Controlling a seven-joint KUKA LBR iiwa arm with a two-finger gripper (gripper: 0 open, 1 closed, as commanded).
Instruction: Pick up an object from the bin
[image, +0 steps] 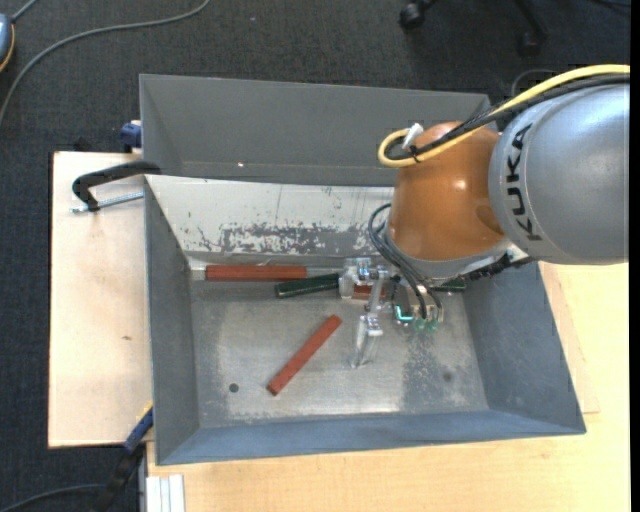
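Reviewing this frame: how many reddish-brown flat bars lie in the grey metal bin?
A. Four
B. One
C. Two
C: one reddish-brown flat bar lies along the foot of the back wall, and a second reddish-brown bar lies diagonally on the floor of the grey metal bin, close beside the gripper.
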